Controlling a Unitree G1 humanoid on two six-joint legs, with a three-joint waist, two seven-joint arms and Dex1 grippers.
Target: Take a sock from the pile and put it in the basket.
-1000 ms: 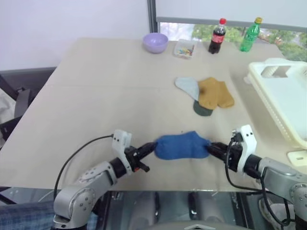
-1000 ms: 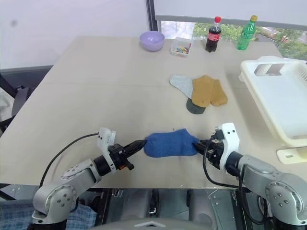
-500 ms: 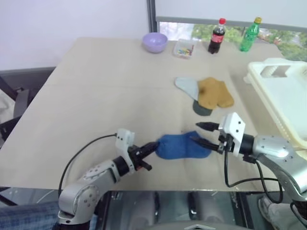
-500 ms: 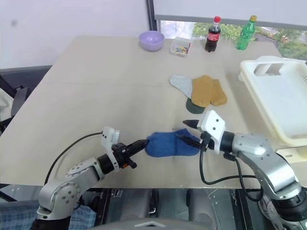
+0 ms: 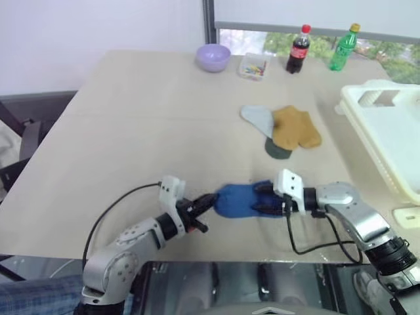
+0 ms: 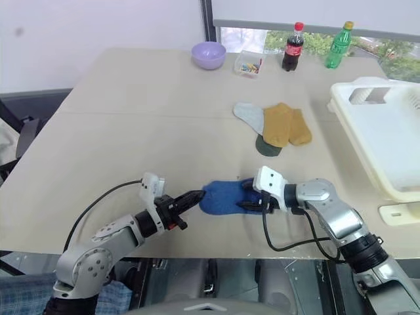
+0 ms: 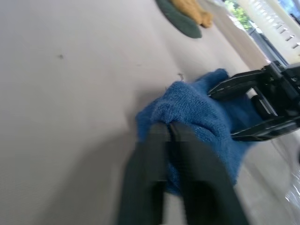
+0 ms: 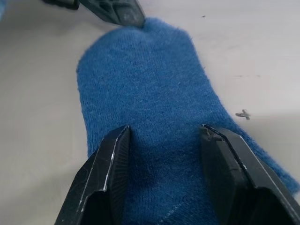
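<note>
A royal blue sock (image 5: 239, 200) lies flat near the table's front edge. My left gripper (image 5: 209, 201) is at its left end, shut on the bunched tip of the blue sock (image 7: 197, 117). My right gripper (image 5: 265, 199) comes in from the right and is open, one finger (image 8: 110, 164) on each side of the sock's middle, resting on the fabric. The pile (image 5: 283, 128), with pale grey-blue, mustard and dark green socks, lies further back on the table. The white basket (image 5: 394, 131) stands at the right edge.
At the far edge stand a lilac bowl (image 5: 212, 57), a small clear tray (image 5: 252, 67), a cola bottle (image 5: 298, 49) and a green bottle (image 5: 343, 47). A small white block (image 5: 408, 215) lies at the front right. Black cables trail from both wrists.
My right gripper let go of the sock's right end, rose, rolled over and came down leftward, open, over the sock's middle. The left gripper kept its place at the left tip.
</note>
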